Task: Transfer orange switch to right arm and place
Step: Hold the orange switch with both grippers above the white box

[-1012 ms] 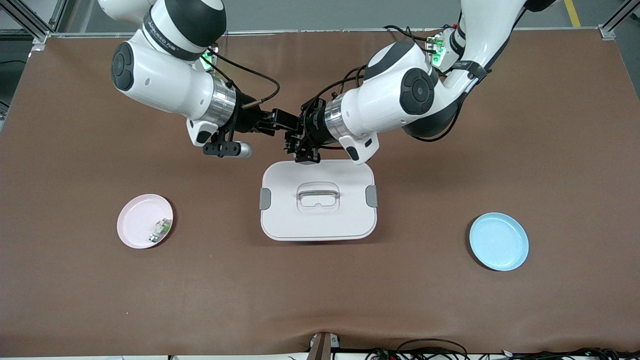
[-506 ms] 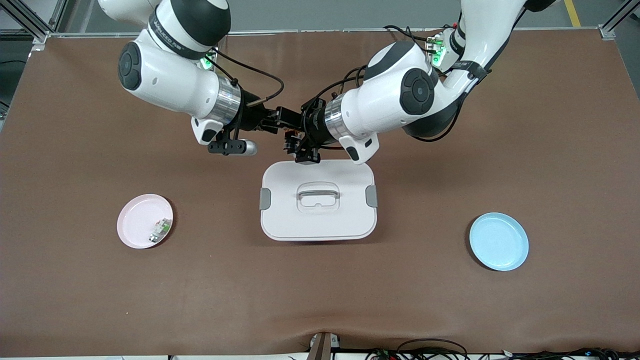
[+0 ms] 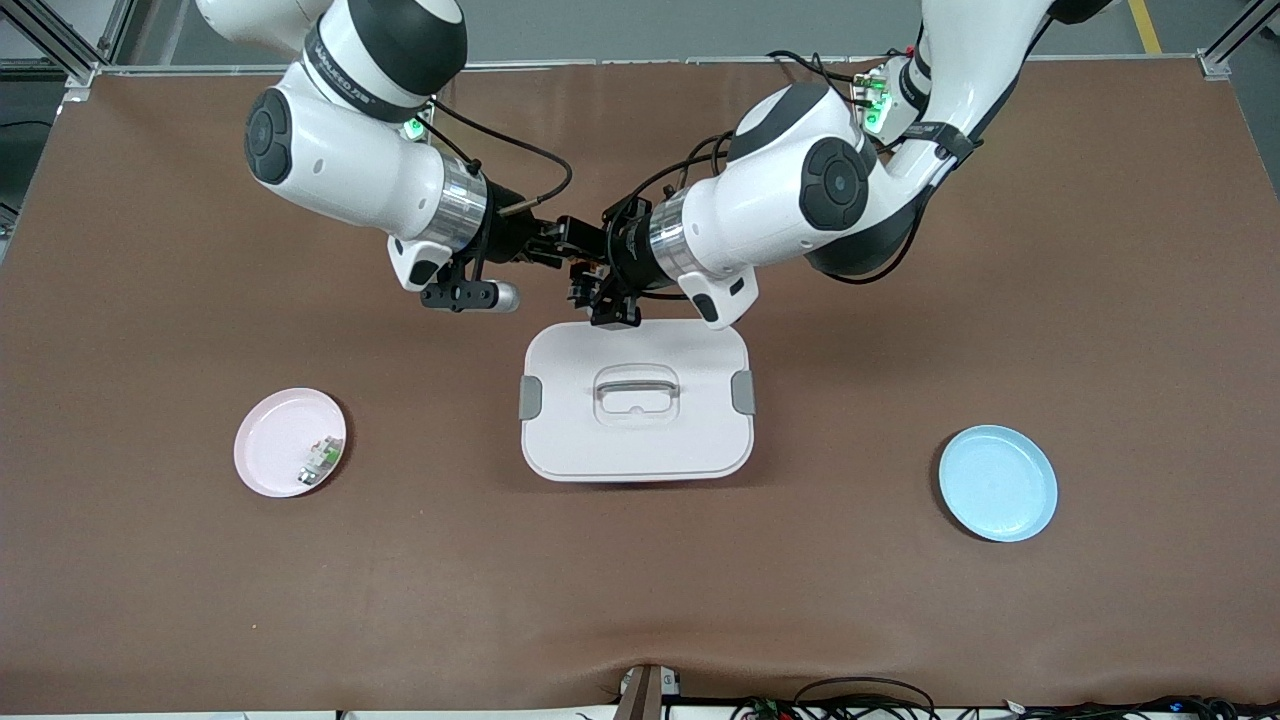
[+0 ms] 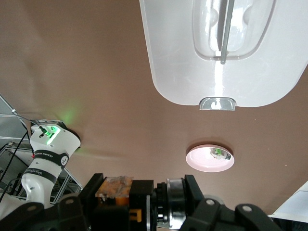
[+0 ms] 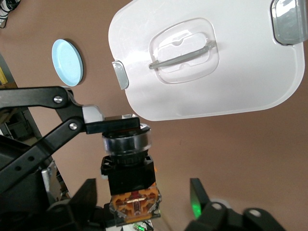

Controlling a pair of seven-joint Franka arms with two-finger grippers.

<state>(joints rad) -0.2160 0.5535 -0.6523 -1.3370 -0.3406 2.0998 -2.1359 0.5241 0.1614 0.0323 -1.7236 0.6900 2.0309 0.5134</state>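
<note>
Clock directions are read in the front view, with 12 toward the robot bases. The orange switch is in the air, over the brown table just off the 12 o'clock edge of the white box, where the two grippers meet. The left gripper holds it, its jaws clamped on the two ends of the switch. The right gripper sits at the contact end of the switch. Its fingers stand apart on either side of the black body, with a visible gap on each side, so they are not gripping. The left arm is waiting. The white box is at table centre with its lid on, and the handle lies flat in its recess. There is a grey latch at the 9 o'clock edge and another at the 3 o'clock edge. The contents are hidden by the lid. The pink plate is at about 8 o'clock from the box, toward the right arm's end of the table. It holds one small white-and-green part, which lies against the rim at the plate's own 4 o'clock. The blue plate is at about 4 o'clock from the box, toward the left arm's end and well apart from the box.
</note>
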